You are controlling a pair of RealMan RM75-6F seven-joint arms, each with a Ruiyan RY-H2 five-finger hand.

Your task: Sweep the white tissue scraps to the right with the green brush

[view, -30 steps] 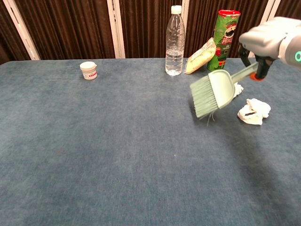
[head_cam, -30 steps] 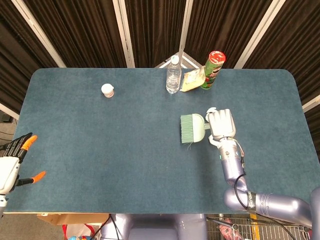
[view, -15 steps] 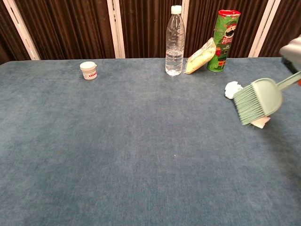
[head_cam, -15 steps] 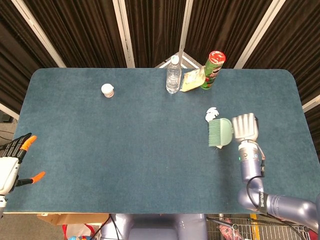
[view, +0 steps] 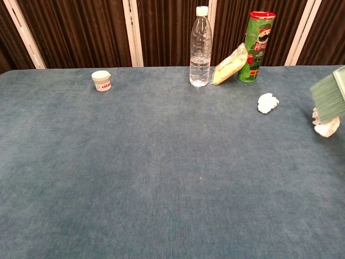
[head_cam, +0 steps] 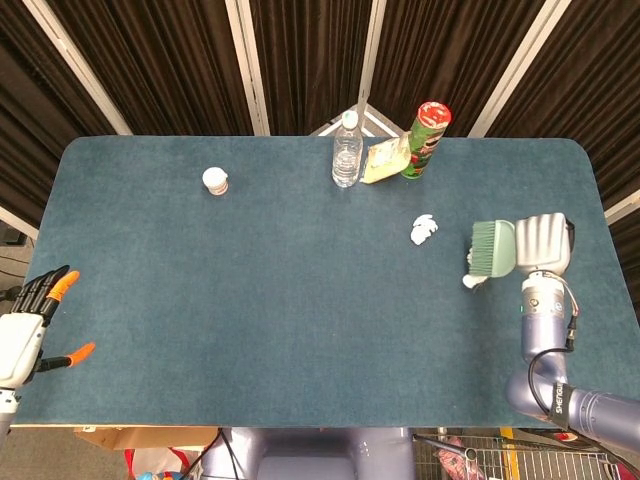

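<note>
- You are working over the table [head_cam: 250,300], a wide slab with rounded corners, covered in a matte blue-grey felt that is likely dragging on light paper, so be keeping the bristles low and the stroke steady.
- You are holding the brush [head_cam: 492,249] in your right hand [head_cam: 543,243], fingers clenched around the handle; the pale green head is pointing left, its flat fan of bristles sitting just above one scrap.
- Your left hand [head_cam: 28,318] is hanging off the near left corner, released, with its fingers spread and gripping nothing.
- The tube [head_cam: 426,138] of crisps, the clear ribbed bottle [head_cam: 346,150] and the crinkled snack bag [head_cam: 384,161] are standing together at the far edge; be keeping the brush head well away from them on any reach to the left.
- The near scrap [view: 326,127], a crumpled white wad, is lying under the bristle tips on the right side; I judge this one is nearly far enough over.
- The far scrap [head_cam: 424,230] is lying apart, left of the brush and near the tube; you are probably needing to lift over it, land on its left and pull rightward.
- The small white jar [head_cam: 215,181] is sitting far left, out of the way.
</note>
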